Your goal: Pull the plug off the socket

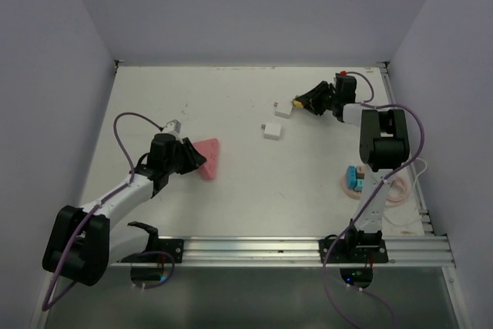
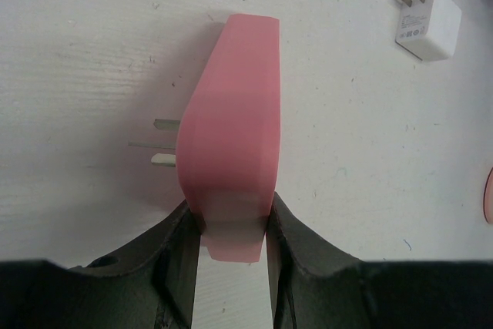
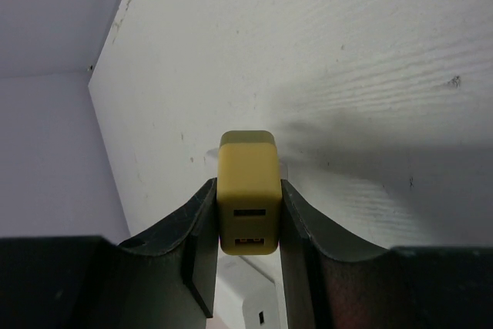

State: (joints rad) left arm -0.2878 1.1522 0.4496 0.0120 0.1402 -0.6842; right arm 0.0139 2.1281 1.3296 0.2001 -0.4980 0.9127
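Holding a pink wedge-shaped plastic socket piece (image 2: 231, 144) in the closed left gripper (image 2: 231, 230), toward the white table's (image 1: 246, 190) left edge. Pinching a mustard-yellow plastic plug block (image 3: 246, 167) in the right gripper (image 3: 248, 217), near the far right corner. Well apart, so apparently separated. Probably calls next for lowering and releasing both.

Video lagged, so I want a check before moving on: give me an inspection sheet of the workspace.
Surface: white table, scuffed and speckled.
Job's things: pink socket adapter and yellow plug already apart, one at each arm.
Clutter: white charger mid-table; second white block beyond it; blue and orange item on a pink ring by the right arm.
Grippers: left gripper jaws shut on the pink socket adapter; right gripper jaws shut on the yellow plug.
Cables: purple cables on both arms; coiled pale cable at the right edge.
Surroundings: plain pale walls; metal rail along the table's front edge, dark floor before it.
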